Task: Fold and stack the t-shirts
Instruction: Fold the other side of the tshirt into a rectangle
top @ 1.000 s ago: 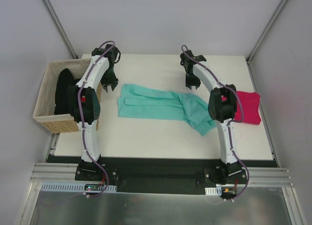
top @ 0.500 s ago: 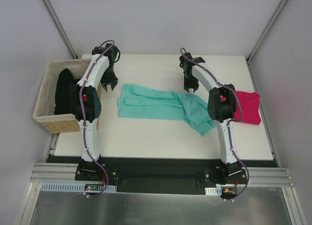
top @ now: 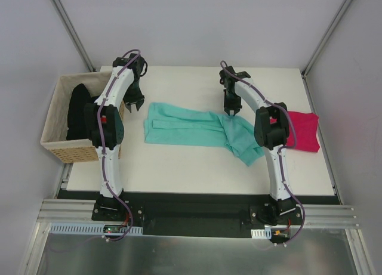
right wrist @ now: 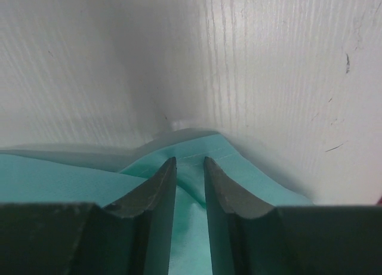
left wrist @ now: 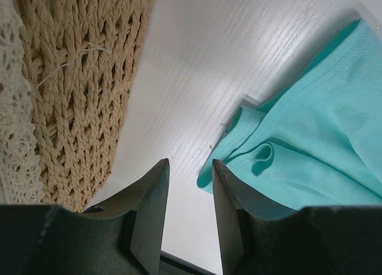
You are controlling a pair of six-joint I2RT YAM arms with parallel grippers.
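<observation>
The teal shirt [top: 197, 129] lies in a long band across the middle of the table [top: 179, 161]. Its left half is flat with a strip folded over along it. Its right end is bunched and droops toward the near edge.

The pink shirt [top: 305, 132] lies flat on the table past the teal shirt's right end. The right arm's elbow covers the space between them, so I can't tell whether they touch. Black shirts [top: 77, 111] sit heaped in the basket [top: 57, 147], well off the teal shirt's left end.

My right gripper [top: 231, 111] is down at the teal shirt's far edge, toward its right end. On the right wrist camera the right gripper [right wrist: 190, 161] has its jaws close together with only a thin slot between them. The teal shirt [right wrist: 71, 179] rises into a small ridge right at the tips. Cloth shows in the slot, but I cannot tell whether it is actually pinched.

My left gripper [top: 134, 105] hangs just beyond the teal shirt's far left corner, between that corner and the basket. On the left wrist camera the left gripper [left wrist: 190, 164] has its jaws partly apart with nothing in them. Bare table shows through the gap. The shirt's [left wrist: 310, 138] curled corner lies just to one side of the gap and the basket's weave [left wrist: 77, 96] to the other.
</observation>
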